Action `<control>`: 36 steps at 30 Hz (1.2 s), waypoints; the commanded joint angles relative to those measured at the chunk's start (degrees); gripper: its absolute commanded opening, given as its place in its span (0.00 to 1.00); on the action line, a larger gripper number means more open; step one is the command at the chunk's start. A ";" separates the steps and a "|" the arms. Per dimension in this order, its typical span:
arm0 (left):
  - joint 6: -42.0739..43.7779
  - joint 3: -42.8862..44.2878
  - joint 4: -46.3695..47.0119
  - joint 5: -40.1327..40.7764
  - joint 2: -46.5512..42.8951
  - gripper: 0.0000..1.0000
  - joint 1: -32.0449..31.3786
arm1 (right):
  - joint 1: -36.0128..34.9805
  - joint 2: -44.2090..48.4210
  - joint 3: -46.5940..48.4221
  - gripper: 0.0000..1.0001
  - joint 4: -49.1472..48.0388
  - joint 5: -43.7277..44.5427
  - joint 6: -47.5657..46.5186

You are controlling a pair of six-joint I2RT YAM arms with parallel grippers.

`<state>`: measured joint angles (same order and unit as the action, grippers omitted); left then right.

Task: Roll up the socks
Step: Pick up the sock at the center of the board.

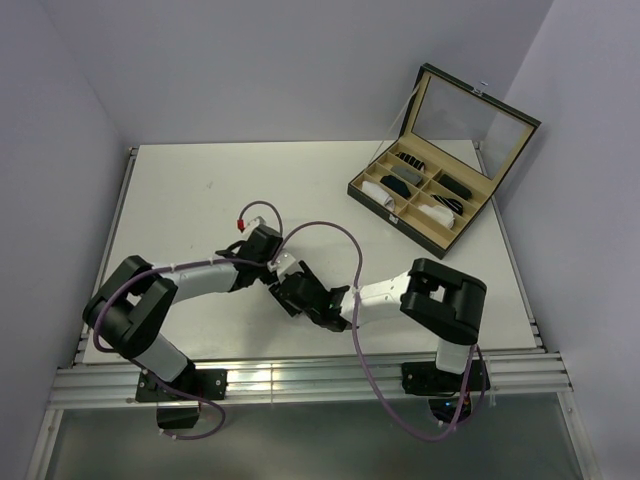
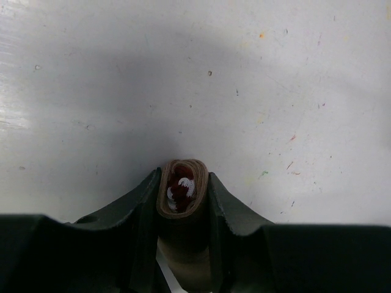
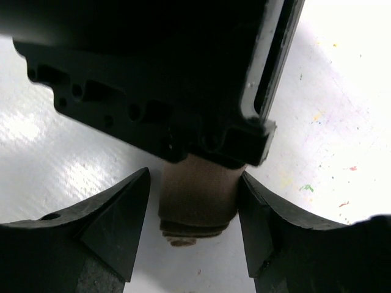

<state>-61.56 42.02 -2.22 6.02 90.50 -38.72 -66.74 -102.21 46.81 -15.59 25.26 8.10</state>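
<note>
1. The desk (image 1: pixel 200 200) was seen from above with both arms folded inward, their grippers meeting close to the middle of the near edge.
2. The left gripper (image 2: pixel 183 176) was found clamped on the tan-brown sock roll (image 2: pixel 183 201). Both fingers were pressed against its sides, and the roll was squeezed into a tall oval between them.
3. At the exposed end of the roll, coiled tan layers were noted around a dark red and white core.
4. The roll was held just above or against the desk surface; which of the two could not be told.
5. The right gripper (image 3: pixel 194 177) was set facing the left one, with its jaws apart and placed either side of the same roll (image 3: pixel 198 198).
6. In the right wrist view, one finger appeared to touch the roll, while a narrow gap was visible at the other finger. No firm grip by this gripper was established.
7. The black body of the left gripper (image 3: pixel 153 73) was seen directly above the roll in that view, covering its upper part.
8. A compartmented box (image 1: pixel 395 213) was recorded at the far right corner of the desk, well apart from the grippers, with its lid (image 1: pixel 470 110) raised.
9. Small dark, grey, white and striped sock rolls (image 1: pixel 440 210) were seen lying in the box compartments.
</note>
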 commanded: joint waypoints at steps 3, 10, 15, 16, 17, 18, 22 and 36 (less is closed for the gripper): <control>2.15 0.43 -3.58 -3.12 2.31 0.00 -1.71 | 0.56 -5.36 1.18 0.55 -0.40 -1.88 0.78; 2.76 0.52 -4.02 -3.12 1.00 0.04 -1.54 | 2.84 -3.88 -0.66 0.05 3.20 -1.96 5.08; 3.29 1.31 -4.55 -2.77 -1.11 0.22 -0.48 | 5.21 2.18 -3.12 0.00 6.71 -4.42 7.62; 3.64 1.57 -4.81 -2.77 -1.46 0.25 -0.22 | 5.48 3.24 -4.08 0.00 7.15 -4.60 7.98; 3.73 1.83 -4.99 -2.77 -2.60 0.27 0.74 | 5.65 4.12 -4.53 0.00 7.68 -4.86 8.33; 3.90 2.36 -5.42 -2.60 -3.30 0.32 1.27 | 5.83 5.96 -4.97 0.00 8.82 -4.95 9.03; 5.30 4.47 -7.44 -1.72 -7.00 0.48 5.22 | 6.36 10.70 -7.25 0.00 11.19 -4.60 10.44; 12.94 11.15 -18.34 0.83 -27.29 0.83 21.84 | 19.09 34.70 -4.82 0.00 20.49 -6.71 -2.01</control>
<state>-52.64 50.81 -16.56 5.50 67.83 -19.27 -51.70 -71.53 38.39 1.76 18.94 11.92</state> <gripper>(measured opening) 0.818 0.300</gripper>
